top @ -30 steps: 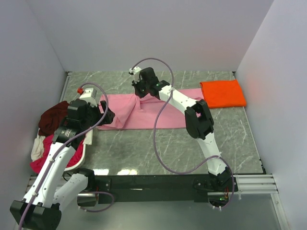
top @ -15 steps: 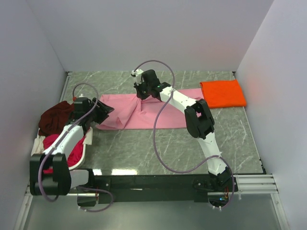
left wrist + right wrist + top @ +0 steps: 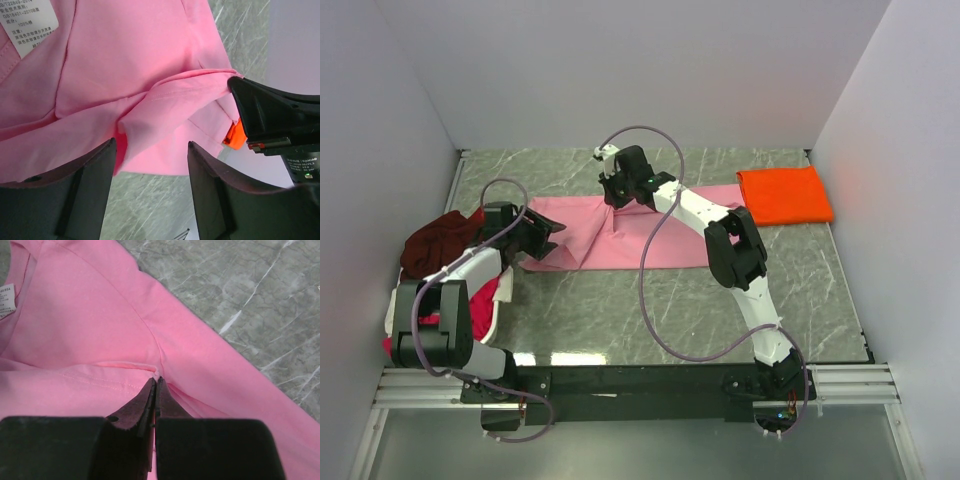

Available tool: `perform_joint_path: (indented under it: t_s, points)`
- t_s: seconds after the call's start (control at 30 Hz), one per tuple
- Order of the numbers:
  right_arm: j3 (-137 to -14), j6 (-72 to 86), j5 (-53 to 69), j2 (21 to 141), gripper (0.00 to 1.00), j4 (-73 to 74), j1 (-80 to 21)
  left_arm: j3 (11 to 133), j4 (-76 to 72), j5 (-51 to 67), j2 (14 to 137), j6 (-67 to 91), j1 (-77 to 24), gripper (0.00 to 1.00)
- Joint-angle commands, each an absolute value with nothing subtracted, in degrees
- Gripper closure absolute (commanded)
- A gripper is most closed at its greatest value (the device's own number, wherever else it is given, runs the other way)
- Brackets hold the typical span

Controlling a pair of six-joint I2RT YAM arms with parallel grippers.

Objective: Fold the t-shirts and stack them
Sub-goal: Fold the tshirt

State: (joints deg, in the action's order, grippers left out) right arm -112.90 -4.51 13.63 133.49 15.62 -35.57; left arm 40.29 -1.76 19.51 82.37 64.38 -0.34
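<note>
Orange shirt lies folded flat at the far right of the table, on its own; I count that as one shirt done. Pink shirt is the one in hand: it lies as a long band across the middle of the table, running left to right, rumpled towards its left end, so by my reading it is part-folded at most. Right gripper is at the far edge of the band, near its middle, with its jaws pinched together on a raised fold of pink cloth. Left gripper is at the band's left end; its jaws stand apart with a ridge of pink cloth lying between them, and nothing is clamped. The neck label faces up, so the inside of the collar is showing there. At the near left a heap waits unfolded: maroon shirt furthest back, magenta shirt and cream shirt nearer, partly behind the left arm. Count: five shirts, one of each colour; one folded, one in work, three untouched. Nothing is stacked yet, since pink must be finished and set on orange, then the three from the heap.
</note>
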Motion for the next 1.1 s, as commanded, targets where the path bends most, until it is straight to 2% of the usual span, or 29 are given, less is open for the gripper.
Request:
perform_joint_path:
  t_s: [0.0,0.77,1.07]
  points:
    - [-112.67,-4.04,14.15,131.66,1.00,13.36,-35.24,43.94,-0.19,18.02,82.44,64.87,-0.44,0.36]
    - [-112.33,-3.34,14.77,131.31,1.00,13.19,-35.33,45.97,-2.02,20.92,91.49,66.53,-2.20,0.37]
    - [-112.59,-3.43,14.77,131.48,1.00,13.45,-35.25,46.67,-4.31,23.73,92.11,66.80,-2.29,0.43]
